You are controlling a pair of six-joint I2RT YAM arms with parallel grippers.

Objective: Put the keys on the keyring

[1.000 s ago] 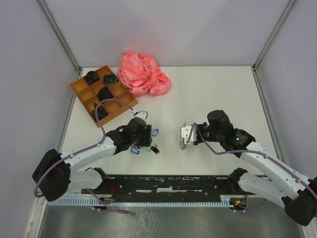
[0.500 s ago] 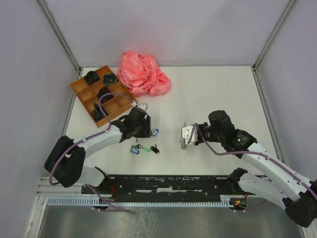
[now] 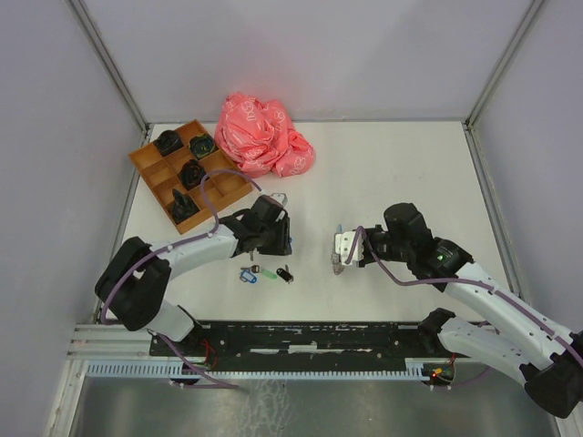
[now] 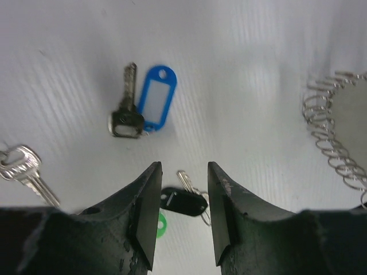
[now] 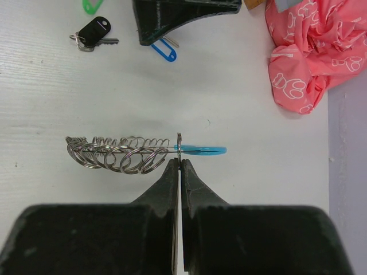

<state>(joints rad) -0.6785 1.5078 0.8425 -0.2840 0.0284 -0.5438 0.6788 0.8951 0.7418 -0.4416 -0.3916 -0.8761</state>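
Your left hand (image 4: 182, 167) hangs low over the bench (image 3: 401, 173) with its fingers parted by a narrow gap and nothing held between them. In the left wrist view, a black-tagged key (image 4: 184, 200) lies on the bench right in that gap, and a green tag (image 4: 160, 224) peeks out just behind it, partly hidden by the finger. Ahead of the fingertips lies a blue-tagged key (image 4: 150, 103), flat on the bench and clear of the hand. A bare silver key (image 4: 23, 169) sits off at the left edge of that view.

Your right hand (image 5: 179, 163) is pinched tight on the keyring (image 5: 114, 153), gripping it where the silvery loops meet the light blue segment, with the ring edge-on to the camera. It sits near the middle of the bench, apart from the left hand and the keys.

Farther back, a crumpled pink bag (image 3: 264, 135) lies beside an orange tray (image 3: 187, 173) with dark items in its compartments.
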